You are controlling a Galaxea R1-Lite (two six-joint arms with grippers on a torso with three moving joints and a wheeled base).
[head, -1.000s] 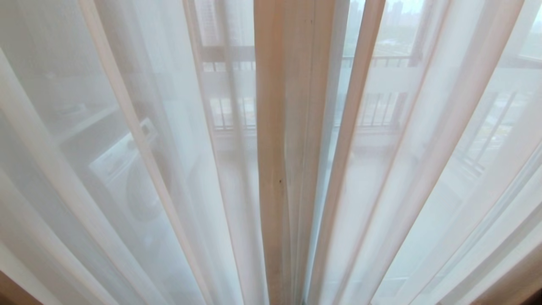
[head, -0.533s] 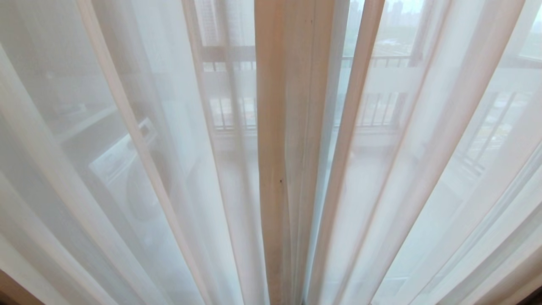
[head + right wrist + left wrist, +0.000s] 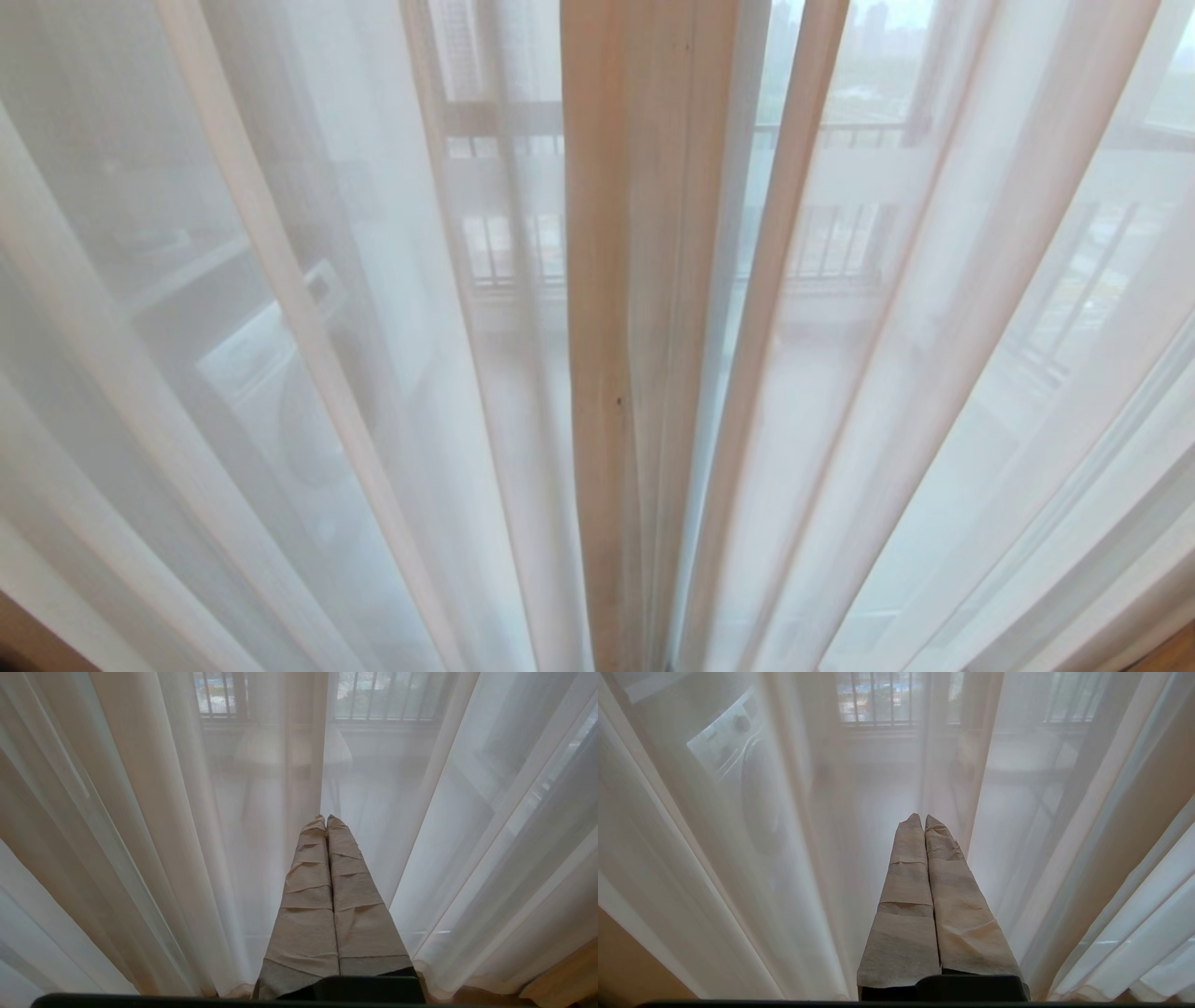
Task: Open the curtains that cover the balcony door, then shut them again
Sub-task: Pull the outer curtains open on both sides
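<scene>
Curtains [image 3: 653, 373] seemingly unmoved, still drawn.

No text, label, brand, number or sign can be read anywhere in these views. The control panel of the washing machine [image 3: 738, 760], seen through the sheer curtains [image 3: 934, 373], carries faint markings beside its knob, but they are too blurred by the fabric to make out.

Curtains [image 3: 653, 373] hang drawn right across the front; behind the curtains to the left stands a washing machine [image 3: 271, 392], and behind them, further back, runs a railing [image 3: 831, 252].
</scene>
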